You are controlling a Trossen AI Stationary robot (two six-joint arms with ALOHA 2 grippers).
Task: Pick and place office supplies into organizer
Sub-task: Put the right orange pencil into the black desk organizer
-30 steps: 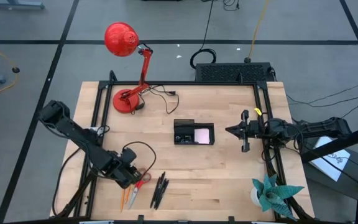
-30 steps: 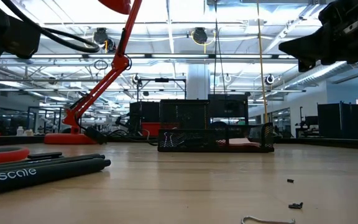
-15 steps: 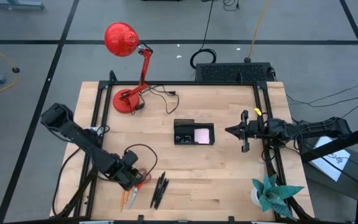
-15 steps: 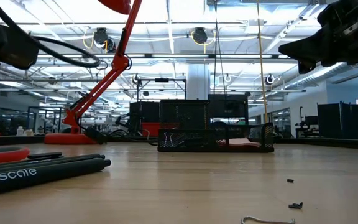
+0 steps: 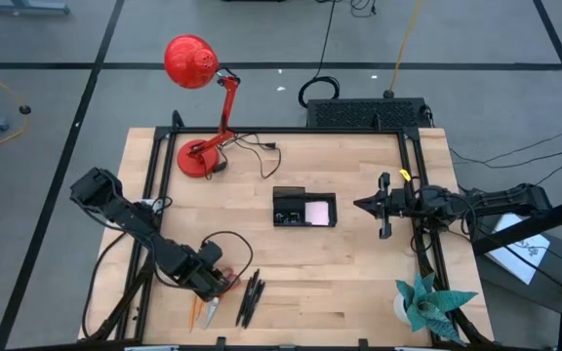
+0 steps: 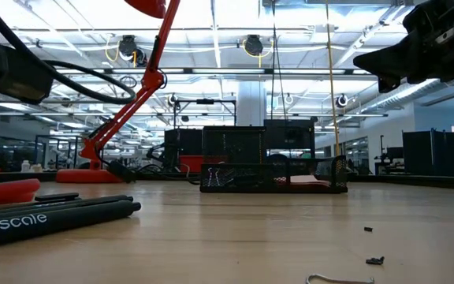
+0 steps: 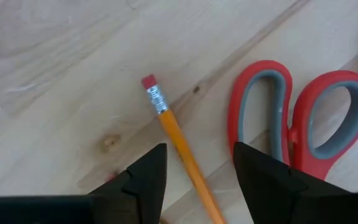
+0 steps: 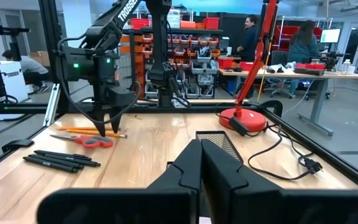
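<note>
Wooden counter (image 5: 359,273) seen from above, with two dark robot arms. At about seven o'clock the left pincer (image 5: 215,283) hangs low over the loose supplies, its fingers spread apart with nothing between them. In the left wrist view an orange pencil (image 7: 182,155) with a red eraser runs between the two fingertips, and the red-handled scissors (image 7: 294,124) lie just beside it, handles showing. From above, the scissors (image 5: 224,284) and pencils (image 5: 195,310) sit under and beside that pincer, and a bundle of black pens (image 5: 250,298) lies just to their right. The small black organizer (image 5: 303,209) stands near the centre, well apart from these supplies, with a pale pink pad (image 5: 317,210) in its right compartment. The right pincer (image 5: 361,204) waits at three o'clock, raised above the counter, fingers closed together and holding nothing, pointing toward the organizer. A red desk lamp (image 5: 201,107) stands at eleven o'clock, and a teal paper plant (image 5: 427,302) at five o'clock.
</note>
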